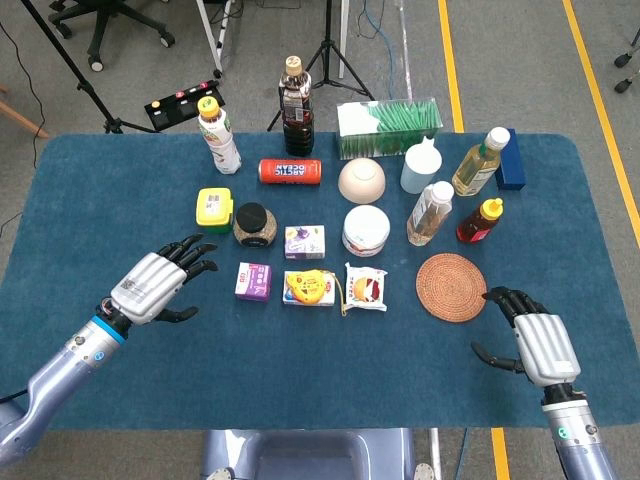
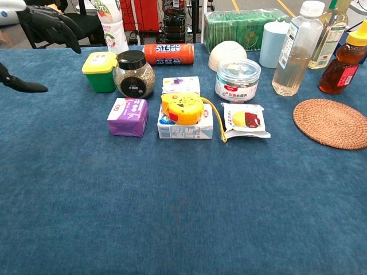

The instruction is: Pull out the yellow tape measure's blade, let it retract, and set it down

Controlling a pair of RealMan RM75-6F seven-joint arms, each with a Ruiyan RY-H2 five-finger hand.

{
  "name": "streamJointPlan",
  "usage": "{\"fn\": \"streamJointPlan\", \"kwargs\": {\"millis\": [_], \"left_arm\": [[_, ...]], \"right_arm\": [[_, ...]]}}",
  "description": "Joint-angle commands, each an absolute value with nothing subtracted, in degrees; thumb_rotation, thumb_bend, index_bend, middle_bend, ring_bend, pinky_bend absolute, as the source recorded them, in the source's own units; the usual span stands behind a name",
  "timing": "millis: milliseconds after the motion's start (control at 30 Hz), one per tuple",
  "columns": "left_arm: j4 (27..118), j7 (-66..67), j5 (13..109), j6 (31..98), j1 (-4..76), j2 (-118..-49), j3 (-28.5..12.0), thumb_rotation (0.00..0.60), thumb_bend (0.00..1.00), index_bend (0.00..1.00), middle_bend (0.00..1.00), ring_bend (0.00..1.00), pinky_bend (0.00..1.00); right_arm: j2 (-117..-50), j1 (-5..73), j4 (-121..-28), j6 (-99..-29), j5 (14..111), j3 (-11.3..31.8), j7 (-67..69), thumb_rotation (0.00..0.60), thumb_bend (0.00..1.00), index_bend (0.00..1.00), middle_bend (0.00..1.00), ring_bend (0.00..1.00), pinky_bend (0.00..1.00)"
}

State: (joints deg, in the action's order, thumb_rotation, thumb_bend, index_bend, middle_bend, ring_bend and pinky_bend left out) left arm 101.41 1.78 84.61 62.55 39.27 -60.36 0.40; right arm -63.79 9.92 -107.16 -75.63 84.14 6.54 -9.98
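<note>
Nearest us, our left hand (image 1: 155,285) and right hand (image 1: 535,340) hover over the table's (image 2: 172,229) front corners, fingers apart and holding nothing. Further in, the yellow tape measure (image 2: 182,107) rests atop a small carton (image 2: 184,129), between the purple box (image 2: 128,117) and the snack packet (image 2: 245,120). We judge the set-down done; next, simply keeping both hands clear.

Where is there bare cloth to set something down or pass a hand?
The near strip of the table below the purple box, tape measure and snack packet is bare. So is the left side around the left hand. The back rows from the yellow-lidded box to the honey bottle are crowded.
</note>
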Motion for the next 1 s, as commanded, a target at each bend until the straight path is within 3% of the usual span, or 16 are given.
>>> {"fn": "streamJointPlan", "kwargs": {"millis": [33,333,500,1000], "left_arm": [[101.80,1.37,84.40,63.43,38.50,-59.24,0.05,0.600,0.21,0.24,0.13,0.01,0.19],[103.10,-0.31,84.37,65.68,36.34,-55.57,-1.56,0.600,0.21,0.24,0.13,0.01,0.19],[103.41,-0.40,84.64,65.63,35.80,-54.77,-1.99,0.600,0.21,0.24,0.13,0.01,0.19],[102.52,-0.78,83.87,62.59,35.91,-55.43,-3.41,0.600,0.21,0.24,0.13,0.01,0.19]], "right_arm": [[-64.45,11.71,-107.32,-73.49,84.35,7.04,-8.66,0.403,0.28,0.20,0.23,0.21,0.32],[-70.92,23.09,-105.43,-60.19,82.06,10.15,-6.80,0.406,0.26,0.15,0.20,0.18,0.31],[-74.69,26.95,-103.56,-56.43,77.87,11.41,-9.16,0.406,0.25,0.15,0.20,0.18,0.31],[-85.27,36.61,-95.59,-53.70,68.13,15.63,-16.90,0.404,0.25,0.15,0.19,0.17,0.29]]}}
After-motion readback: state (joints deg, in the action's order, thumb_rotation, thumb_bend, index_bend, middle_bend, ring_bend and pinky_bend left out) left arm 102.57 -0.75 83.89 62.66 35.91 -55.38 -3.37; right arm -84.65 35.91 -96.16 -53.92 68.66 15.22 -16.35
